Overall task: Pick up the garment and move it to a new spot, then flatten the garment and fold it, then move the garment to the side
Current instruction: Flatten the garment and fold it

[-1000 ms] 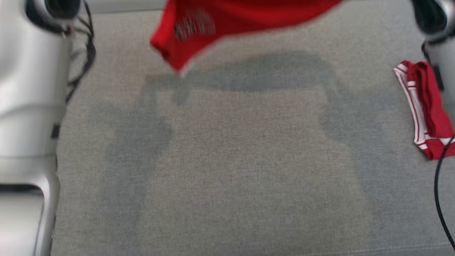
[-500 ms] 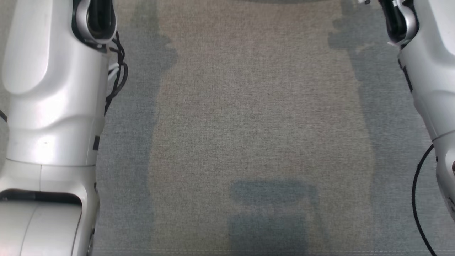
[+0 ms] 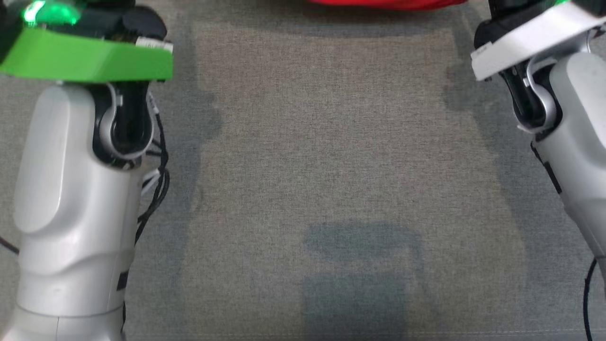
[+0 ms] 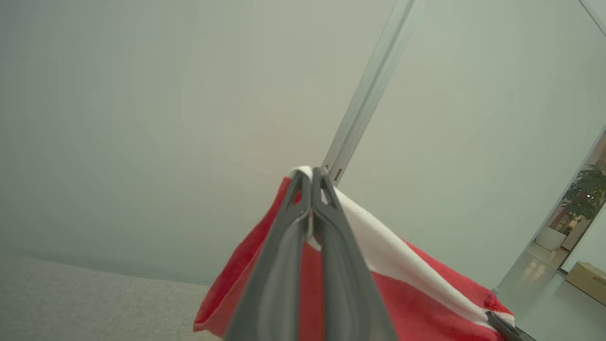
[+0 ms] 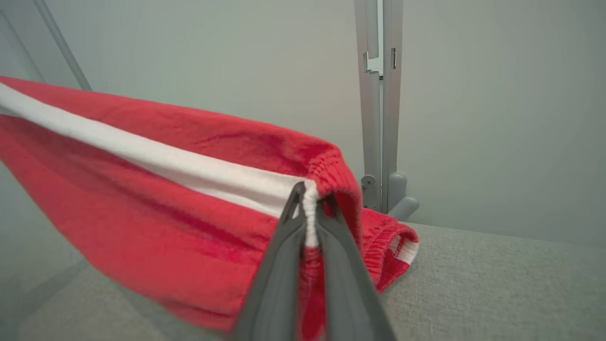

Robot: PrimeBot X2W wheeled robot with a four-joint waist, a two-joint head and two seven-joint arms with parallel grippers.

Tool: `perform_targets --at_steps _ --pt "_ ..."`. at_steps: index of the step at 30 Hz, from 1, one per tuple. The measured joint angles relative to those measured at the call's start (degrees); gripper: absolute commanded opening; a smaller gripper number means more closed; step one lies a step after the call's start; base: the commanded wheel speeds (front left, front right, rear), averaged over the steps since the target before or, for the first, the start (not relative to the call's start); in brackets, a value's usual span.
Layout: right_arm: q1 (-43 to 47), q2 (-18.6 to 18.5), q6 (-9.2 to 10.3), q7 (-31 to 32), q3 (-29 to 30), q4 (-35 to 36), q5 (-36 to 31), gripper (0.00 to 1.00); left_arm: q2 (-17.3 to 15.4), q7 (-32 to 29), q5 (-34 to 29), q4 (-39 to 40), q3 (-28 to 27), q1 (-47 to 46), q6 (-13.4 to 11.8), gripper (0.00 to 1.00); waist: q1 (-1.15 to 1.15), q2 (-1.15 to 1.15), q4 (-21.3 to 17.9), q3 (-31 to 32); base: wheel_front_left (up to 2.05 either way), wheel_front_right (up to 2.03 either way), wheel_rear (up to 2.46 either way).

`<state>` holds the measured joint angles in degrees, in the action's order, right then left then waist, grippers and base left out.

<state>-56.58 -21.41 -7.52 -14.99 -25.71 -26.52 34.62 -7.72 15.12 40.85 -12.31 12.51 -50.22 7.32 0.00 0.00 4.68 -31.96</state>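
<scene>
The garment (image 5: 165, 199) is red cloth with a white stripe, held up in the air above the grey surface. My right gripper (image 5: 310, 189) is shut on its elastic white-edged hem. My left gripper (image 4: 311, 173) is shut on another white-edged corner of the garment (image 4: 416, 293), which hangs stretched from there toward the right gripper. In the head view only a thin red strip of the garment (image 3: 388, 4) shows at the top edge, between the two raised arms.
Grey fabric surface (image 3: 331, 166) spreads between my left forearm (image 3: 71, 189) and right forearm (image 3: 577, 142). The held garment's bunched red and white waistband shows past the right gripper, near a metal post (image 5: 378, 118). A pale wall stands behind.
The head view has shifted, so the camera moved. The red garment hung in the upper view a second ago, left it, and now shows as a strip at the top. Both wrists now show.
</scene>
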Motion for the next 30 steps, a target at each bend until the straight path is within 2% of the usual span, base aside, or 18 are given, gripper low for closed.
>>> perform_targets --at_steps 4,5,9,19,24,30 --pt "8.5 -1.5 -0.01 0.0 0.5 7.4 1.0 0.00 -2.0 0.0 1.0 6.7 -1.9 10.2 0.1 0.00 0.00 0.00 -0.6 1.5 0.00 0.00 0.00" --pt "8.5 -1.5 -0.01 0.0 0.5 7.4 1.0 0.00 -2.0 0.0 1.0 6.7 -1.9 10.2 0.1 0.00 0.00 0.00 -0.6 1.5 0.00 0.00 0.00" --pt "17.4 -1.9 -0.02 0.0 2.4 13.0 -0.9 0.00 -2.5 0.0 0.8 11.9 -3.8 20.1 0.1 0.00 0.00 0.00 -0.9 3.5 0.00 0.00 0.00" --pt "37.8 4.5 -0.03 0.0 10.6 22.1 -5.2 0.00 1.4 0.0 -2.4 18.6 -6.1 38.6 0.1 0.00 0.00 0.00 -0.2 9.4 0.00 0.00 0.00" --pt "46.2 6.4 -0.03 0.0 12.3 25.2 -6.8 0.00 2.7 0.0 -2.7 20.5 -6.1 44.8 0.2 0.00 -0.01 0.00 0.3 13.2 0.00 0.00 0.00" --pt "55.7 8.8 -0.03 0.0 13.6 27.8 -7.7 0.00 2.8 0.0 -4.0 21.8 -5.1 51.5 0.2 0.00 -0.01 0.00 1.0 18.2 0.00 0.00 0.00"
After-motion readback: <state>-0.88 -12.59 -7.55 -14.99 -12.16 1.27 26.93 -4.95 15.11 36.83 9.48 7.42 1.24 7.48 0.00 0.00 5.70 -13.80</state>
